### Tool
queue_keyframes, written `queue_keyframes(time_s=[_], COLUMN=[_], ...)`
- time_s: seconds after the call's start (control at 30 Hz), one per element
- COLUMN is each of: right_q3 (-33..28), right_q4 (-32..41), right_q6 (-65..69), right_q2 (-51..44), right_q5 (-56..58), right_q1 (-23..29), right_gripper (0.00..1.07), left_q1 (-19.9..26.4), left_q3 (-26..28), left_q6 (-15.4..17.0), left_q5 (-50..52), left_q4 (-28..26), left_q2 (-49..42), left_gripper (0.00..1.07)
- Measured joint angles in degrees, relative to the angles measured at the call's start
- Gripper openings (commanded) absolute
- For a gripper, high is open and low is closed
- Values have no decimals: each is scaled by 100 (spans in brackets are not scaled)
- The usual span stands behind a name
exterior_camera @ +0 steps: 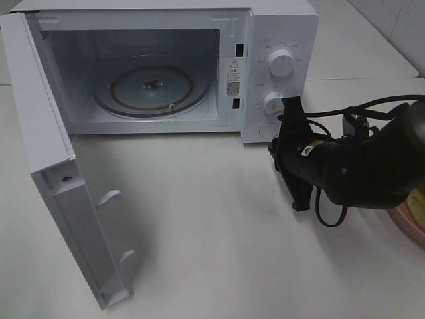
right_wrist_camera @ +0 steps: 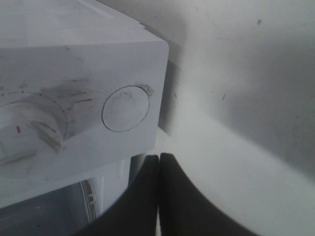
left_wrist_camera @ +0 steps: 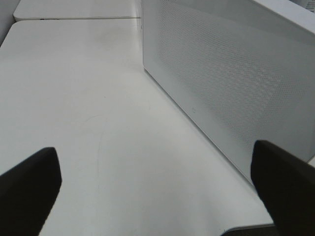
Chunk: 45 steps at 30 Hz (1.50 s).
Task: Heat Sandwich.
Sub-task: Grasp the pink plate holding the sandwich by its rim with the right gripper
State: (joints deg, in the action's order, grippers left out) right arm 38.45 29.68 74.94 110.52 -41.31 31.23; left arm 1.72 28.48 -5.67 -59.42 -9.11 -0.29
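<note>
Soft, crushable sandwich [exterior_camera: 420, 203], mostly hidden at right: lift by its pink plate's [exterior_camera: 405, 230] rim. Right gripper [right_wrist_camera: 158, 164] closed, empty; left gripper [left_wrist_camera: 157, 184] wide apart, empty.

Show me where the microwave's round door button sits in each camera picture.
Exterior high: the round button is at the bottom of the control panel, just below the lower knob.
Left wrist: not in it; only the microwave's perforated side wall shows.
Right wrist: near the middle of the picture, beside the lower knob.
Shared landmark: the white microwave casing, seen in all three views.
</note>
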Motion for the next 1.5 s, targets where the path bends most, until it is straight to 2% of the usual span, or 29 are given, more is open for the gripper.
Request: queue_keyframes(time_s=[0.1,0.23,0.4,0.53,0.77,0.8,0.87,1.03,1.23,1.5], right_q3=[-103,-160,-166,-172,-172,-178,-178,-178,-178,-178], right_q4=[-6,-6,-6,0,0,0,0,-6,-23,-189], right_q6=[-166,-1186,-2120,-3690,-5546,-6176,-6411,-7586,-8795,-9253], right_q2=[-206,-756,-1089,-1495,-1954,-2097,-2172,-2510,-2951,-3266], right_q5=[264,963,1209,1793,2687,2951,3071,3965,5168,6188], right_q1=[0,0,0,0,0,-6,-34,-424,-1163,-1868], right_gripper=[4,4,5,6,8,8,9,10,11,16], left_q1=[0,0,0,0,0,0,0,0,0,0], left_q3=[0,0,0,0,0,0,0,0,0,0], left_q6=[0,0,0,0,0,0,0,0,0,0], left_q5=[0,0,0,0,0,0,0,0,0,0], left_q4=[0,0,0,0,0,0,0,0,0,0], left_q2=[0,0,0,0,0,0,0,0,0,0], left_gripper=[103,103,103,103,103,103,103,103,103,103])
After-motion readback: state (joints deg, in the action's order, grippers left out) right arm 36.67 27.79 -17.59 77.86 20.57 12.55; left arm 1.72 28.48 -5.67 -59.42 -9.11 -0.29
